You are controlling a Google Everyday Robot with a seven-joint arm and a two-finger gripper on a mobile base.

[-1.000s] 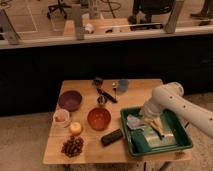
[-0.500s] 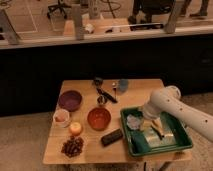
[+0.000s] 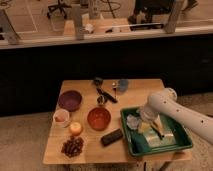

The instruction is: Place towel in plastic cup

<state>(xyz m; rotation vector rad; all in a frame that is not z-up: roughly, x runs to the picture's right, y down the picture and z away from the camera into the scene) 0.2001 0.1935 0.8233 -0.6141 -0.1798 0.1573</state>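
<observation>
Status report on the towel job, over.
Tool low in green tray, next to towel. Towel in tray, not in plastic cup. Cup at table's far edge; nothing between.

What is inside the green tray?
A pale towel and a yellowish thing lie in the green tray. The claw hangs beside the towel, and the arm hides whatever lies under it.
</observation>
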